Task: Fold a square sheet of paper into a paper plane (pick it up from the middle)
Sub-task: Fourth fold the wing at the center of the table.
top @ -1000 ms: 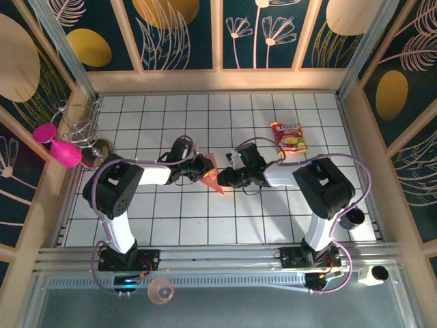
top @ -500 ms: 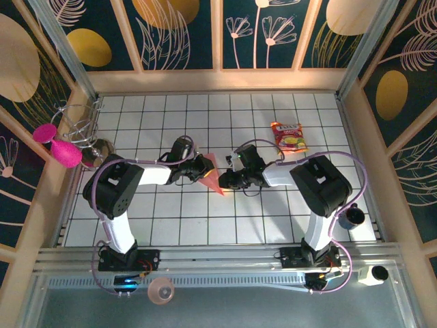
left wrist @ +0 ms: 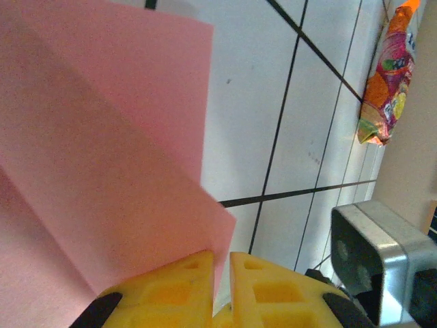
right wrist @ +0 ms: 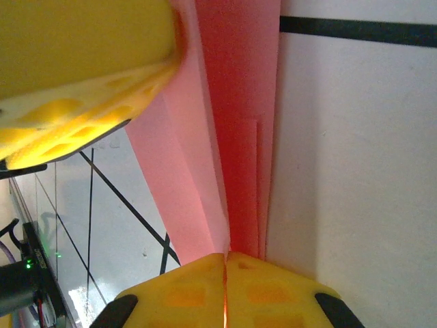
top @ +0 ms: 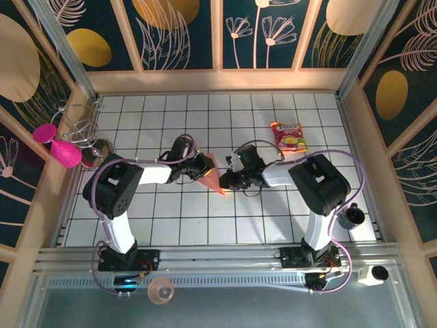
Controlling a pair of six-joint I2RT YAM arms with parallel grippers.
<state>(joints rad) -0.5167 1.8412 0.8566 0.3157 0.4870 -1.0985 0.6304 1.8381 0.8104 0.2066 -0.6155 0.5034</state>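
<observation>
From the overhead view I see the pink paper (top: 213, 178), folded to a narrow point aimed at 6 o'clock, at the middle of the tiled table (top: 273, 219). My left gripper (left wrist: 220, 263) pinches its edge from 10 o'clock. My right gripper (right wrist: 225, 263) is clenched on the folded layers from 3 o'clock. The snack packet (top: 289, 137) lies at 2 o'clock, well apart.
</observation>
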